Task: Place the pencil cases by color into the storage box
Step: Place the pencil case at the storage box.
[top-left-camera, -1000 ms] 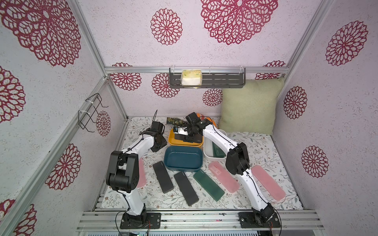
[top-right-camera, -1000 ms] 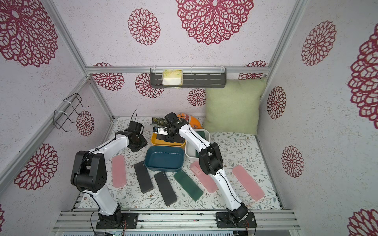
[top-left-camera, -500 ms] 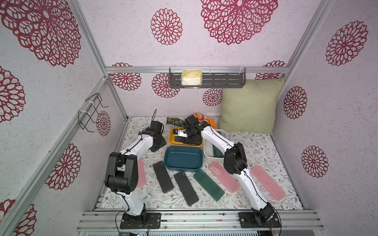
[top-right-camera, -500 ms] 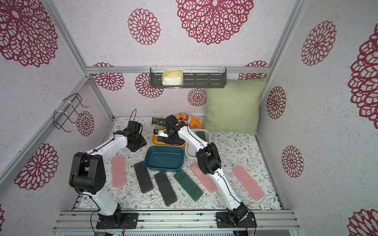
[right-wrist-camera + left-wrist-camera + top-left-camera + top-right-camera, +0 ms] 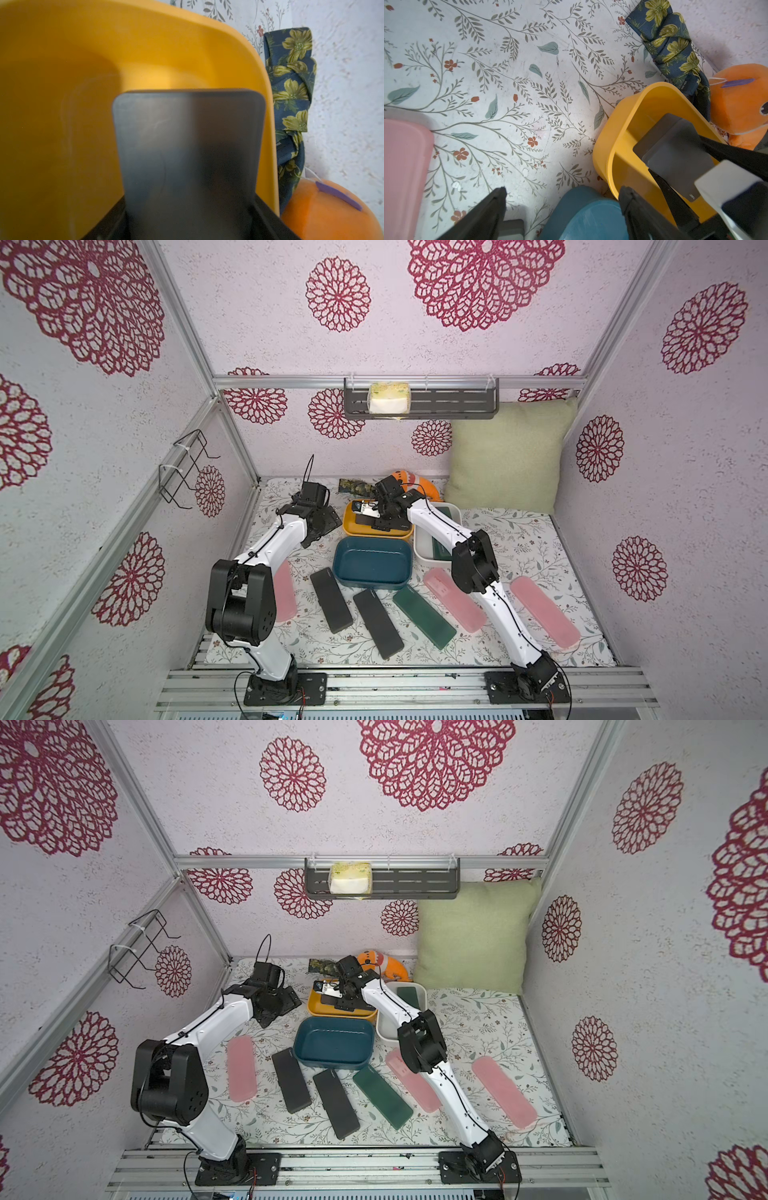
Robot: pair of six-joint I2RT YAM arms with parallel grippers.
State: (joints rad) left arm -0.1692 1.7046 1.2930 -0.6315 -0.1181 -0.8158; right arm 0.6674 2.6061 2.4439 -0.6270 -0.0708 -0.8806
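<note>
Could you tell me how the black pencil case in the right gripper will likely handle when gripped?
Probably stiff: the black pencil case juts straight from the right gripper without sagging. Flat and matte, it likely won't roll or slip.

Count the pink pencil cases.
3. Left pink case by the left arm; middle pink case partly under the right arm; right pink case farthest right. More could be hidden.

black case (image 5: 675,153) tilted in yellow tub (image 5: 604,149), green case (image 5: 409,995) in white tub (image 5: 383,1029), six cases (image 5: 382,1096) flat on mat (image 5: 478,1019)
</note>
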